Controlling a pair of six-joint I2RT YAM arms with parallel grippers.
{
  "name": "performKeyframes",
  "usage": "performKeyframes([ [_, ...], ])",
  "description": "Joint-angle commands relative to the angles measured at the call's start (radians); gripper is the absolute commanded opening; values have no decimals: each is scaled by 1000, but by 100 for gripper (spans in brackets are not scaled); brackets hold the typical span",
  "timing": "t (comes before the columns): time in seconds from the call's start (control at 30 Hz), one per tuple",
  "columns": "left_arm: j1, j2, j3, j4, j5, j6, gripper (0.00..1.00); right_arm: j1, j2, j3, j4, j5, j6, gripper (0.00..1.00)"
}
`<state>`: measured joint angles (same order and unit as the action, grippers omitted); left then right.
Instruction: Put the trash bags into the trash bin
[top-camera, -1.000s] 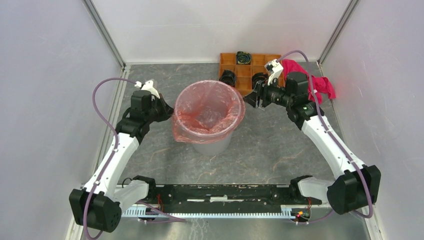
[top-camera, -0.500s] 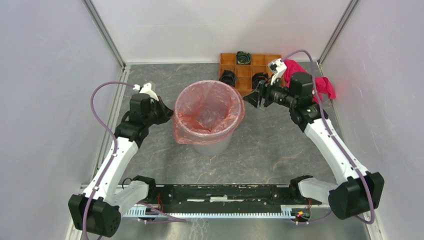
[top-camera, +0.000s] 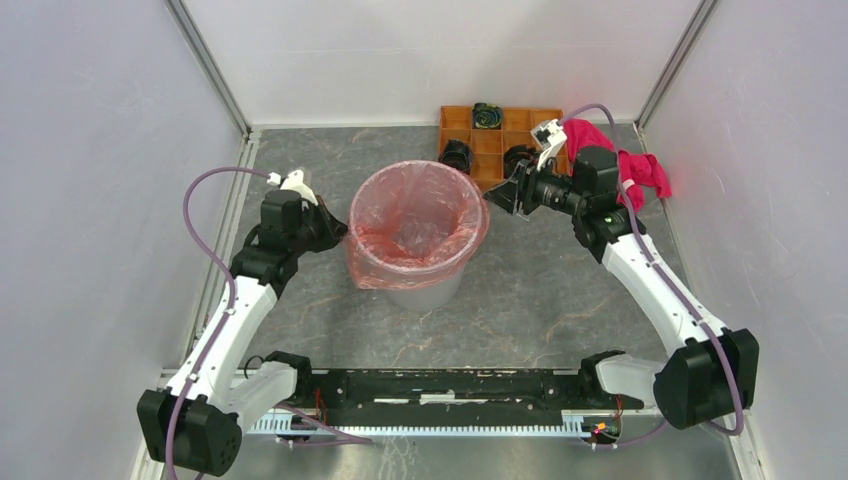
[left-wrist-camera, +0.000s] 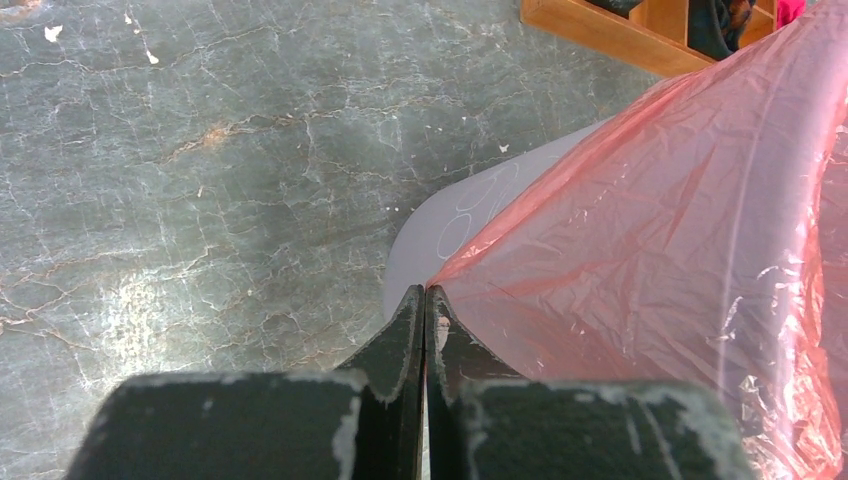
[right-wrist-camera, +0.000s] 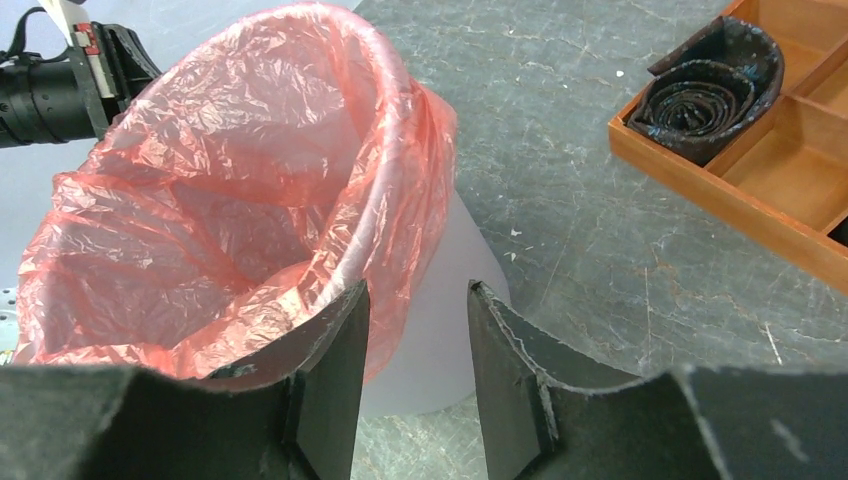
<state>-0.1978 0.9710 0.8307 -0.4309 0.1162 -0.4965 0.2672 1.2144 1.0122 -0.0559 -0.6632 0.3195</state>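
Note:
The light-grey trash bin (top-camera: 428, 291) stands upright mid-table. The translucent red-orange trash bag (top-camera: 415, 215) lines it, with its edge folded over the rim. My left gripper (top-camera: 338, 228) is at the bin's left side, shut on a pinch of the bag's hem (left-wrist-camera: 650, 230), pulled taut beside the bin wall (left-wrist-camera: 450, 225). My right gripper (top-camera: 497, 198) is open at the bin's right rim. In the right wrist view the right gripper (right-wrist-camera: 415, 290) has one finger against the bag's overhang (right-wrist-camera: 230, 170) and grey bin wall (right-wrist-camera: 450, 330) between the fingers.
An orange-brown compartment tray (top-camera: 497, 170) holding black rolled items (right-wrist-camera: 715, 85) sits behind the bin to the right, close to my right gripper. A magenta-pink cloth (top-camera: 645, 172) lies at the far right. Grey walls enclose the table on three sides.
My right gripper has stayed at the bin's rim. My left gripper stays pinched on the bag's hem and has barely moved.

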Motion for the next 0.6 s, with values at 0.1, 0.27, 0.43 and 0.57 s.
performKeyframes([
  [0.1, 6, -27, 4, 37, 35, -40, 2, -3, 19, -22, 100, -33, 24, 54],
  [0.27, 6, -27, 8, 37, 47, -43, 2, -2, 38, -40, 123, -33, 36, 53],
  [0.43, 6, -29, 13, 37, 53, -43, 2, -3, 58, -62, 183, -60, 73, 44],
  [0.57, 6, -25, 7, 39, 58, -45, 2, -3, 69, -92, 240, -88, 112, 28],
])
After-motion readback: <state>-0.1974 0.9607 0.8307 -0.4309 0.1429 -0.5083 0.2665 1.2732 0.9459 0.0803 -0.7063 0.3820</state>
